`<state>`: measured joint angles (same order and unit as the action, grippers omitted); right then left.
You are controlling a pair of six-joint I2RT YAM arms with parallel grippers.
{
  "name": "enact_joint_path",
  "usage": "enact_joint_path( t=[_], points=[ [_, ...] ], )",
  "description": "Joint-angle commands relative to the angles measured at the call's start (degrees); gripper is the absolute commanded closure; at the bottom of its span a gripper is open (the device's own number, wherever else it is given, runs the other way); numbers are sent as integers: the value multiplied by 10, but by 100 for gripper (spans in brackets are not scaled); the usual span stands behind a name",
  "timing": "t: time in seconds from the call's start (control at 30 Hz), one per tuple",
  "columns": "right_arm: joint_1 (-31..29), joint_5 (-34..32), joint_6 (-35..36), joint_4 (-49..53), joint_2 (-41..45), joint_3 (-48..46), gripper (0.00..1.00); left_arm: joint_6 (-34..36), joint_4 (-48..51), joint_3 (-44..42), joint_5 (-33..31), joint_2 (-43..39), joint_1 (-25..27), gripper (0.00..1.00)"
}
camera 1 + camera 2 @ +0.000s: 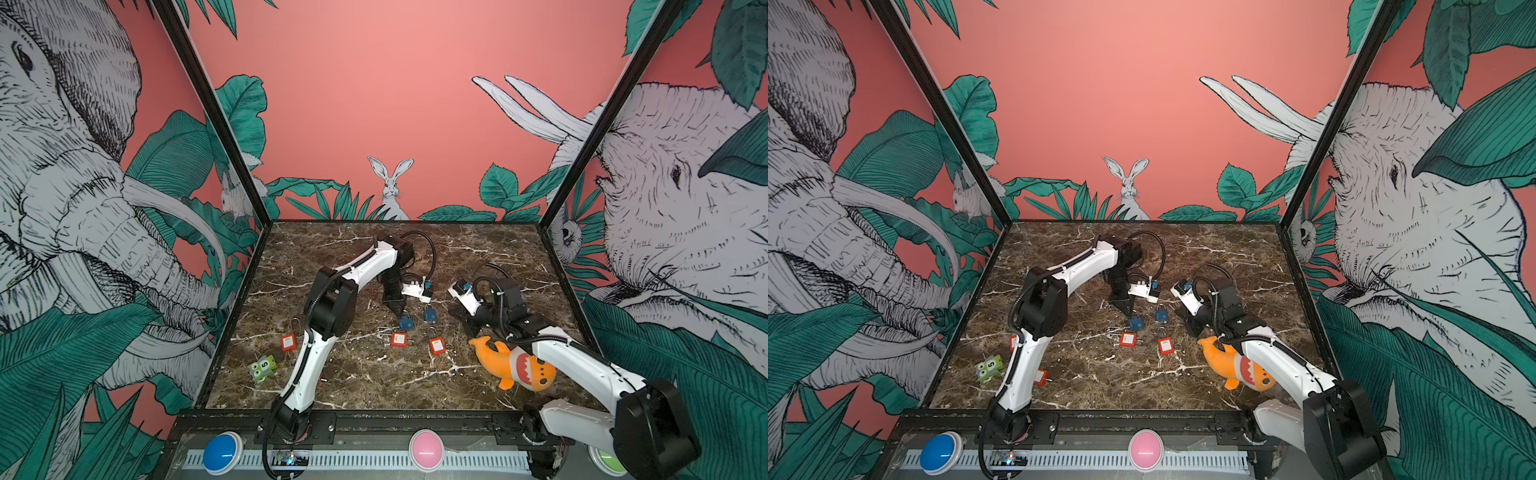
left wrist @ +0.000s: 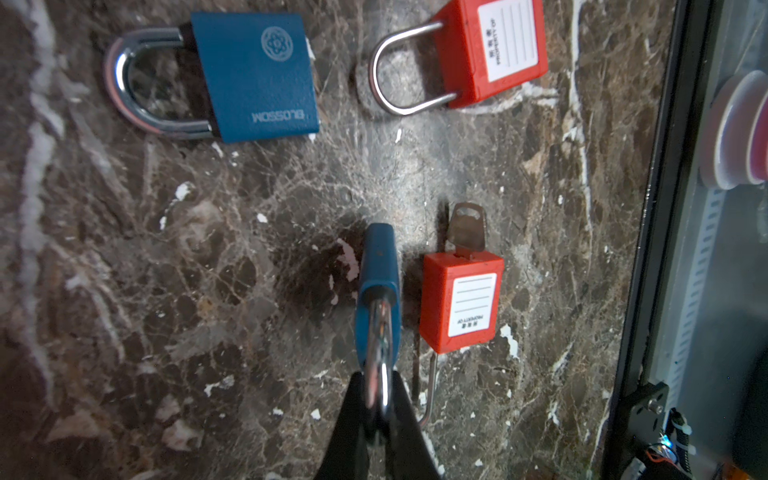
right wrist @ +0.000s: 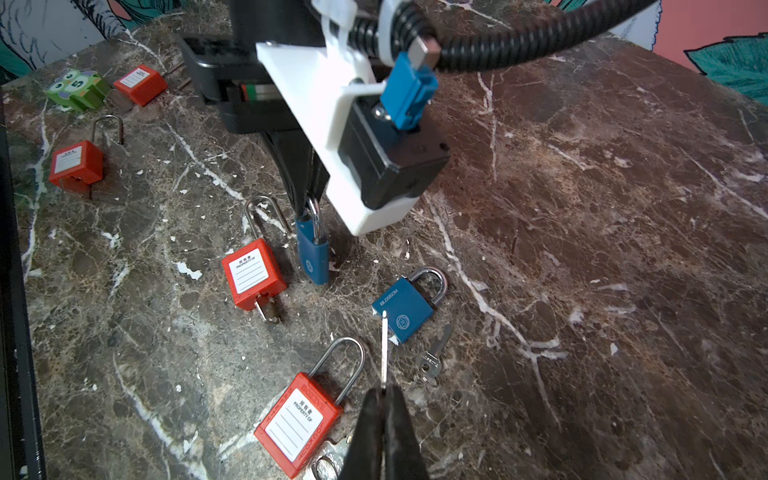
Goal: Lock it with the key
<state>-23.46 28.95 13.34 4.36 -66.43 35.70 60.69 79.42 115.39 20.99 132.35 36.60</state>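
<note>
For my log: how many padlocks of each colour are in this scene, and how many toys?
Blue padlocks: 2
Red padlocks: 4
Toys: 2 (orange plush shark, green owl block)
Total: 8

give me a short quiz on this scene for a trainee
1. True or false: the left gripper is shut on the shackle of the blue padlock.
2. What does the right gripper hold? A key; B plush; C nothing.
3. How many red padlocks lie on the table?
Key: 1 true; 2 A; 3 four.
</note>
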Motion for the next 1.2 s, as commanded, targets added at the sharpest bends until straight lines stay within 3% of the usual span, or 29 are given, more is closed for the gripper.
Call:
enact_joint_path(
  t=[0.0, 0.23, 0.8, 1.17],
  points=[
    [2, 11, -9, -23, -4, -6, 100, -2, -21, 12, -30, 11, 2, 86],
    [1, 19, -28, -43, -14, -6, 100, -13, -49, 24, -57, 29, 4, 79],
    [-19, 20, -55, -45, -53, 23, 100, -28, -93, 49, -69, 48, 8, 75],
    [-43, -5, -88, -36, -56, 32, 100, -76, -196, 12, -67, -36, -11, 74]
  ],
)
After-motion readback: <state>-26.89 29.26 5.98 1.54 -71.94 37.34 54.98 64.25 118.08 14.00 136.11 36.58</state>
